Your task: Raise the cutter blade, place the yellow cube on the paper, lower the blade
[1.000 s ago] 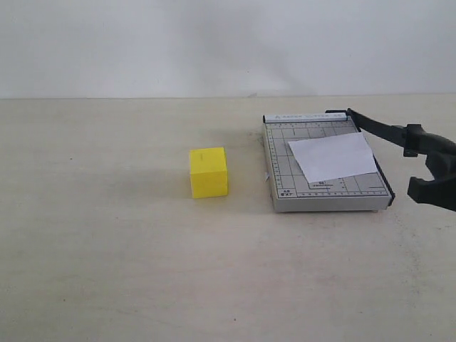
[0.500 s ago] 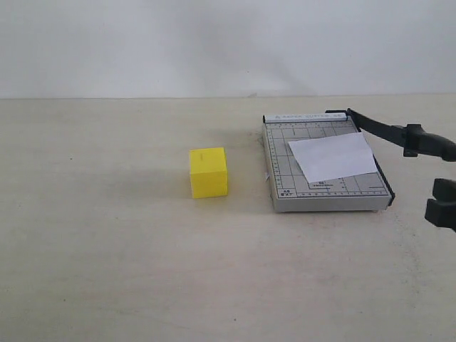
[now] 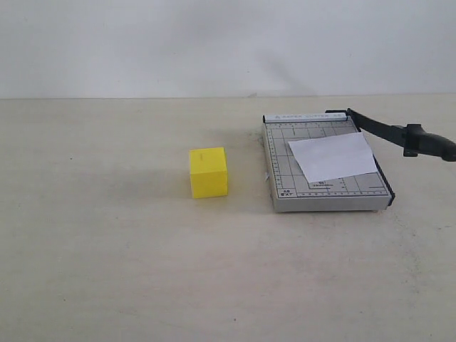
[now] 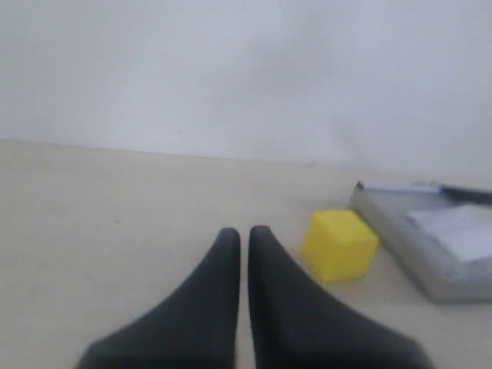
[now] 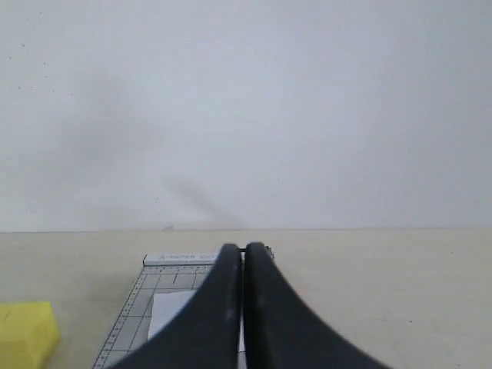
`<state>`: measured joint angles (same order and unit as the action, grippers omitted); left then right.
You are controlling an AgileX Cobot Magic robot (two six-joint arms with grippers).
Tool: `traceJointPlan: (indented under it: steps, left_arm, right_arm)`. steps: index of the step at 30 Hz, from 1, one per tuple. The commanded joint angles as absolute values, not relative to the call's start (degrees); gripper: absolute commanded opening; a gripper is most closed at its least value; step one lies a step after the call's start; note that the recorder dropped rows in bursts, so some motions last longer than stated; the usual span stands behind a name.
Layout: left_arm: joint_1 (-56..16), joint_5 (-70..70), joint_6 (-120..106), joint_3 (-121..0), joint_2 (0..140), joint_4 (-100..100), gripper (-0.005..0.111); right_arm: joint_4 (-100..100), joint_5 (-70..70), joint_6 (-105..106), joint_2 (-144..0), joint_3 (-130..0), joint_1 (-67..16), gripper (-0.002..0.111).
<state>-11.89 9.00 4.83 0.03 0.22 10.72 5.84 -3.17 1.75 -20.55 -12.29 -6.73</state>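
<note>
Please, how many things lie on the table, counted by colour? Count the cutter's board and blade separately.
Yellow: 1, the yellow cube
White: 1, the paper
Grey: 1, the cutter board
Black: 1, the cutter blade
Total: 4

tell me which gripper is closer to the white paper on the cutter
Right. The right gripper has the paper ahead of and below its tip; the left gripper has the yellow cube ahead of it, and the paper lies farther off beyond that cube.
</note>
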Motion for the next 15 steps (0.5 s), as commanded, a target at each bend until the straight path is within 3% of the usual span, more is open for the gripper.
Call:
traceJointPlan:
  steps: [1, 4, 6, 8, 11, 14, 15]
  left_arm:
    - [-11.85, 7.3, 9.88, 0.0, 0.0, 24.21, 0.005]
    - [-11.85, 5.81, 8.26, 0.0, 0.0, 24.43, 0.005]
    - [-11.85, -2.26, 7.47, 0.0, 0.0, 24.82, 0.005]
    - [-11.85, -3.86, 8.86, -5.27, 0.07, 24.39, 0.005]
    - [-11.98, 11.6, -1.02, -24.1, 20.12, 16.94, 0.005]
    - [-14.17, 30.46, -31.4, -46.07, 49.87, 33.48, 0.005]
    - [-14.82, 32.6, -36.72, -48.74, 53.79, 37.54, 0.005]
  right_arm:
    - [5.65, 3.32, 3.54, -19.26, -12.23, -6.54, 0.0]
    - [5.5, 10.08, 3.54, -19.26, -12.23, -6.54, 0.0]
    - [3.49, 14.22, 3.54, -19.26, -12.23, -6.54, 0.0]
    - [-1.26, 19.52, 3.54, -19.26, -12.23, -6.54, 0.0]
    - [-9.15, 21.79, -0.56, -21.91, -11.99, -6.54, 0.0]
    - [-15.61, 21.67, -6.11, -29.81, -11.99, -6.54, 0.0]
    - [-15.72, 21.53, -6.11, -31.21, -11.99, -6.54, 0.0]
